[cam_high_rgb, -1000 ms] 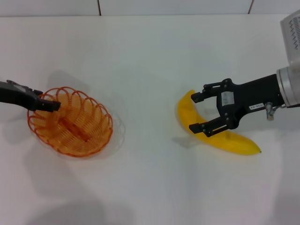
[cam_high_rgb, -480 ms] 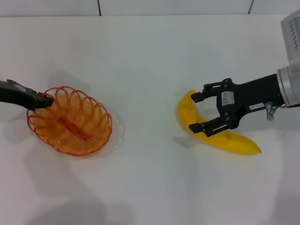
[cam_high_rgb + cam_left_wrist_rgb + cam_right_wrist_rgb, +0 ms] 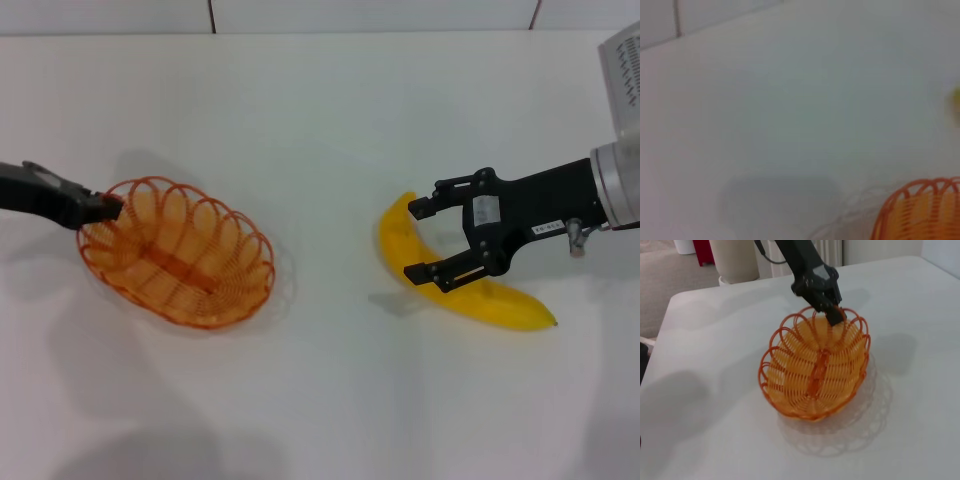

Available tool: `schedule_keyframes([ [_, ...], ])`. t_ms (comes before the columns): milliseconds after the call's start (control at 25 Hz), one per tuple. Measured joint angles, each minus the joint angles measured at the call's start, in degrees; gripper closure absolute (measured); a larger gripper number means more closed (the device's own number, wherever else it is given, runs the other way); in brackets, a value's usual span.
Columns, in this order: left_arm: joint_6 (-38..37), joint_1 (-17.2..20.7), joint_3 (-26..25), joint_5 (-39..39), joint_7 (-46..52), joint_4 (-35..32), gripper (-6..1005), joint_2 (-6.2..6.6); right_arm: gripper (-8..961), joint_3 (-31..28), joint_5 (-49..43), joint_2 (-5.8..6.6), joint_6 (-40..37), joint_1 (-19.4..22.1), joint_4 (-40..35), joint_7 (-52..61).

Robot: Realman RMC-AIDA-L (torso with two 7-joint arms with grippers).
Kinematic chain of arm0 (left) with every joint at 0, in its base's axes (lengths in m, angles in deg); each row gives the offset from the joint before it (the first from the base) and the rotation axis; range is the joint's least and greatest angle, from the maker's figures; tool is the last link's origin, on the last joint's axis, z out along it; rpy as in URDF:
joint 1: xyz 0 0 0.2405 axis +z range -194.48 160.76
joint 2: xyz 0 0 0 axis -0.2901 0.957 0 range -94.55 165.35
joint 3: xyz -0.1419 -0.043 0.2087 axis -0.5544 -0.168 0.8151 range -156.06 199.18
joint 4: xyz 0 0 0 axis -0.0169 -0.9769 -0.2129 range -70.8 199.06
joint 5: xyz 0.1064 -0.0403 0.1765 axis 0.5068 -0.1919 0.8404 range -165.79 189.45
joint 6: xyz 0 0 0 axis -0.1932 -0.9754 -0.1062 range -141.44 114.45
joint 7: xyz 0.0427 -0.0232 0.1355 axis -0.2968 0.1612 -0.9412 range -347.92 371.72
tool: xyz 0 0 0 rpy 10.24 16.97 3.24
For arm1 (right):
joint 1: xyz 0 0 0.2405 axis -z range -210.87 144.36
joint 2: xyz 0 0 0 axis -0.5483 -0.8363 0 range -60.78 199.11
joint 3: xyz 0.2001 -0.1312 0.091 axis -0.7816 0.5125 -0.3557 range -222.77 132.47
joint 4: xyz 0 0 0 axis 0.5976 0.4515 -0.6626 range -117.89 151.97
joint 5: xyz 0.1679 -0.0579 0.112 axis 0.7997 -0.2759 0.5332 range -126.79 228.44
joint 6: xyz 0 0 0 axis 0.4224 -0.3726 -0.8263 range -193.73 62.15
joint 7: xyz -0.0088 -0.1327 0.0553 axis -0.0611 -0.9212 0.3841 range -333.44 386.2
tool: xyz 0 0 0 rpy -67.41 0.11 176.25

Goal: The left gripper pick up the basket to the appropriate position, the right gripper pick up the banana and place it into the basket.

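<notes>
Basket lifted, banana waiting

Left gripper (image 3: 105, 208) pinches the basket (image 3: 180, 252) rim, carrying it; right gripper (image 3: 425, 240), jaws wide, hovers above the banana (image 3: 400, 237).

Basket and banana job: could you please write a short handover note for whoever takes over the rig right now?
Left gripper: shut on the basket's rim at its left end; the basket looks lifted off the table, its shadow offset in the right wrist view.
Right gripper: jaws open, hovering above the banana, which lies on the table to the right.
Done: basket gripped and raised.
Left: position the basket, close on the banana, carry it over and place it in the basket.
</notes>
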Motion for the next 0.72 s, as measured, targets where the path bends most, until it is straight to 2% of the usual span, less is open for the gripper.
schedule_keyframes([
  [200,-2.65,0.89,-0.61,-5.68,0.42,-0.91,928,0.86,72,0.00,-0.01,0.00,0.00,0.00,0.10,-0.05],
  [360,-1.96,1.17,-0.78,-9.26,0.92,-0.61,936,0.99,72,0.00,-0.01,-0.06,0.00,0.00,0.20,-0.46],
  [480,-0.19,1.35,-0.80,-11.54,1.70,-0.13,939,0.43,72,0.00,-0.02,-0.12,0.00,-0.02,0.11,-0.51],
  [720,8.33,1.53,-0.80,-12.53,3.00,4.29,942,-1.22,72,0.03,-0.09,-0.18,-0.08,-0.61,0.28,-0.51],
])
